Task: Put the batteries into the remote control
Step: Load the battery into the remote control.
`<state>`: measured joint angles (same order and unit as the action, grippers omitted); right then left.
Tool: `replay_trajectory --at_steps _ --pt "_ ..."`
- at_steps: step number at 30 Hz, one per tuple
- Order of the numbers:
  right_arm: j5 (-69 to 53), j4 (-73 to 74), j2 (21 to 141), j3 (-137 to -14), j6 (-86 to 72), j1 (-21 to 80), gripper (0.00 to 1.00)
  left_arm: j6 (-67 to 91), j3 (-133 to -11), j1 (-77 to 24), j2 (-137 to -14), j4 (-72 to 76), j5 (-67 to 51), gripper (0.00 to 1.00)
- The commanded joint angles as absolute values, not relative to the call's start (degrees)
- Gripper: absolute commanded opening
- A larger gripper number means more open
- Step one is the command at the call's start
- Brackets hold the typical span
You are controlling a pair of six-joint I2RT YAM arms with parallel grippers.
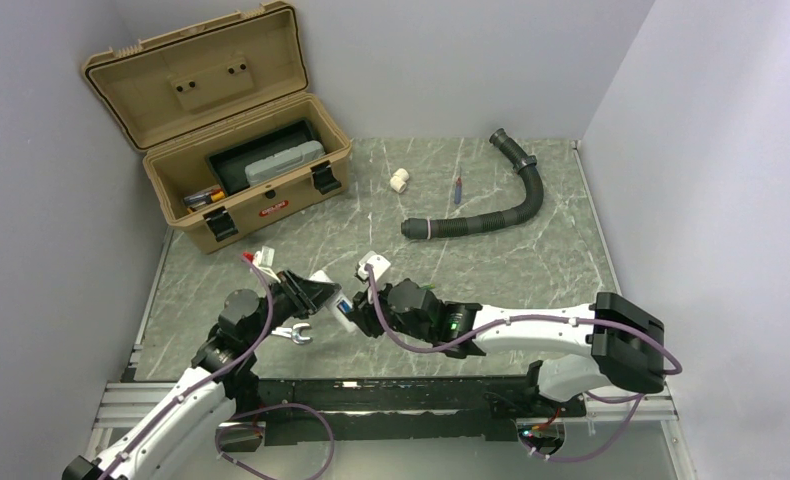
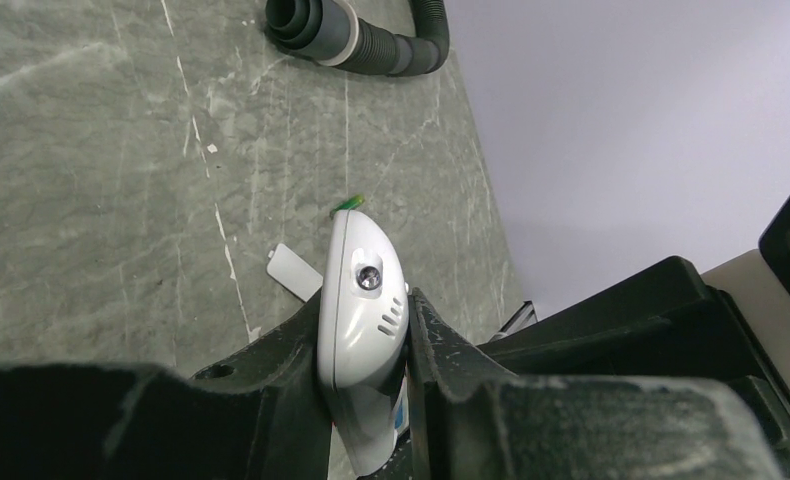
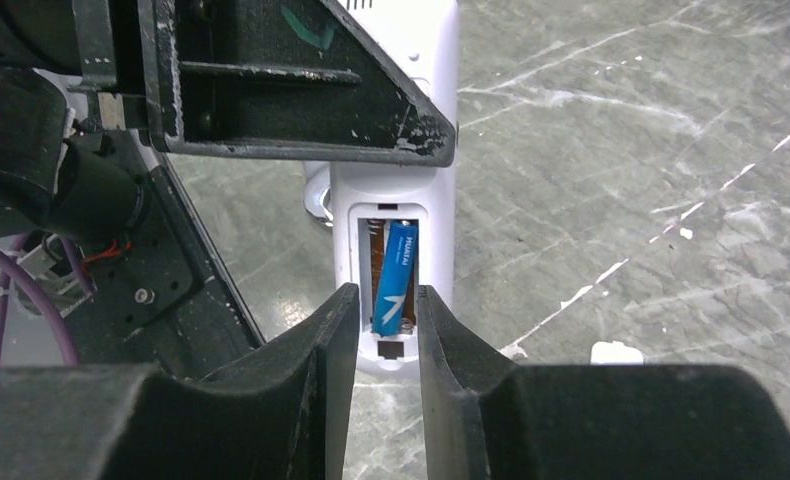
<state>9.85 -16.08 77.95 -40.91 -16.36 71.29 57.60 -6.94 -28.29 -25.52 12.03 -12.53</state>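
Small white rectangular plastic remote control (image 2: 363, 270): left claw (image 2: 364, 345) is clamping it tight, presenting its back for loading. Slim blue cylindrical battery (image 3: 394, 270): lying aslant inside the remote's bay (image 3: 367, 250), right claw (image 3: 386, 330) straddling it, jaws slightly parted

Top camera overlooks the table (image 1: 531, 270); wrist cameras (close, perhaps facing oppositely) share the remote control (image 2: 361, 310).

Glossy white plastic remote control (image 2: 363, 310) — smooth, veined stone-look table (image 1: 571, 265), ribbed matt black hose (image 1: 491, 220).
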Motion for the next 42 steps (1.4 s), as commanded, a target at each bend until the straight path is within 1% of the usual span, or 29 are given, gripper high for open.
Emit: replay_trajectory --at_steps 1,13,27,42 --pt "9.09 -17.67 78.84 -44.32 -18.56 71.1 0.3 54.84 -10.72 -28.5 -25.81 10.38 -11.27 0.0" --pt "11.67 -15.55 82.04 -46.98 -19.2 71.16 0.3 54.67 -11.23 -28.55 -26.15 9.18 -10.63 0.0" --pt "14.8 -11.51 85.2 -49.88 -20.45 71.1 0.24 54.47 -11.74 -28.56 -24.81 7.35 -9.76 0.0" --pt "15.82 -6.59 89.35 -55.06 -21.35 71.18 0.24 54.42 -11.98 -28.51 -25.21 7.14 -9.67 0.0"
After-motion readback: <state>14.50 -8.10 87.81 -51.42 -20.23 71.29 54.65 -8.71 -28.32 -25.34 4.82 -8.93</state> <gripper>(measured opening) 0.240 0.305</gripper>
